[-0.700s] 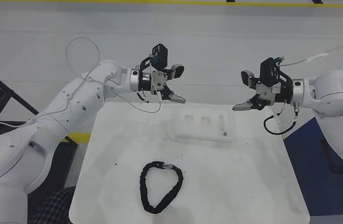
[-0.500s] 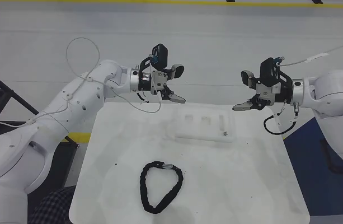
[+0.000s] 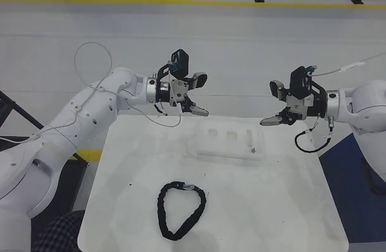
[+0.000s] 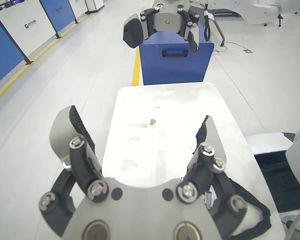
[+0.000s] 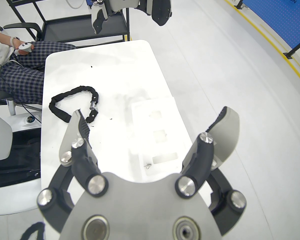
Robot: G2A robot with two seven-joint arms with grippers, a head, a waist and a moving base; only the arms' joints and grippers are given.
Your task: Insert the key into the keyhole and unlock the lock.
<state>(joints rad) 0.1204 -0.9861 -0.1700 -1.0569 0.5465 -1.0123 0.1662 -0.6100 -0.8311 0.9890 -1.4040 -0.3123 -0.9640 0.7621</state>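
We see both arms held up above the far edge of the white tabletop [image 3: 274,208], one at each far corner, facing each other. The left gripper [image 3: 202,96] is spread wide with nothing between its fingers, and its own wrist view shows the same gap [image 4: 140,116]. The right gripper [image 3: 270,103] is likewise wide apart and holds nothing, as its wrist view confirms [image 5: 150,112]. Each wrist view also shows the other arm's gripper farther off across the tabletop, the right gripper [image 4: 162,42] and the left gripper [image 5: 130,23].

The key [image 3: 252,150] lies flat on a shallow white tray [image 3: 224,150] at the far middle of the tabletop, near the tray's right end and beside a long narrow recess. It shows as a small dark shape in both wrist views [image 4: 153,121] [image 5: 147,165], and neither gripper touches it.

The lock [image 3: 161,211], a chain in a black fabric sleeve, lies as a closed loop on the near part of the tabletop, well apart from the tray. Its metal end [image 3: 189,186] sits at the far side of the loop, and we cannot make out the keyhole.
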